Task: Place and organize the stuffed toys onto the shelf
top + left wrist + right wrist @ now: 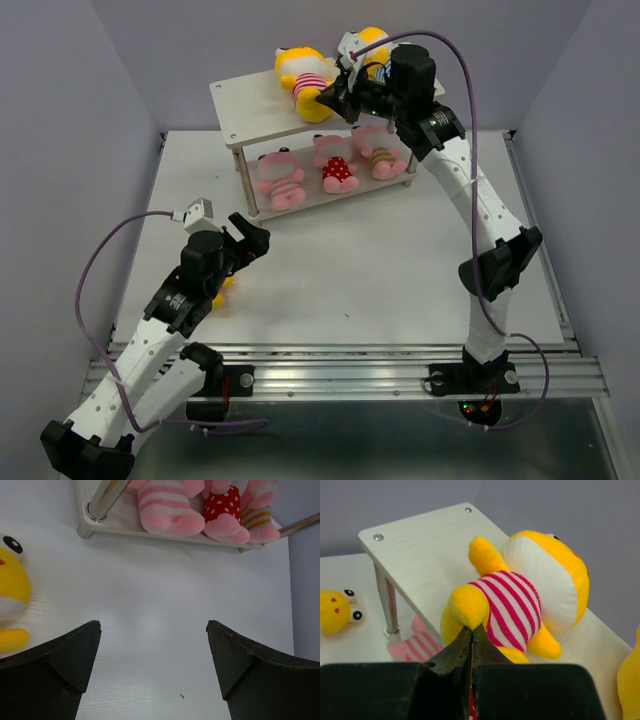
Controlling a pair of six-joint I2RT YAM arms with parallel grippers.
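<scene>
The small two-tier shelf of pale cream boards on thin legs already carries five of the six stuffed toys. On its lower board sit the pink plush doll in pink stripes, the pink plush doll in red polka dots and the pink plush doll in orange stripes, side by side. On the top board lies the yellow plush doll in a pink-striped top, on its back. Near it is a second yellow plush doll, partly hidden behind the right arm.

What is left, by my reading, is the third yellow plush doll, which lies on the white counter in front of the shelf, plus any tidying of the top row.

The right gripper has its fingers pressed together. Their tips touch the near leg of the striped yellow doll. It may be pinching a little plush, but the wrist view is too close to be sure.

The left gripper stands wide apart and holds nothing. It hangs well above the counter and faces the shelf, with the third yellow doll just off its left finger, outside the jaws.
</scene>
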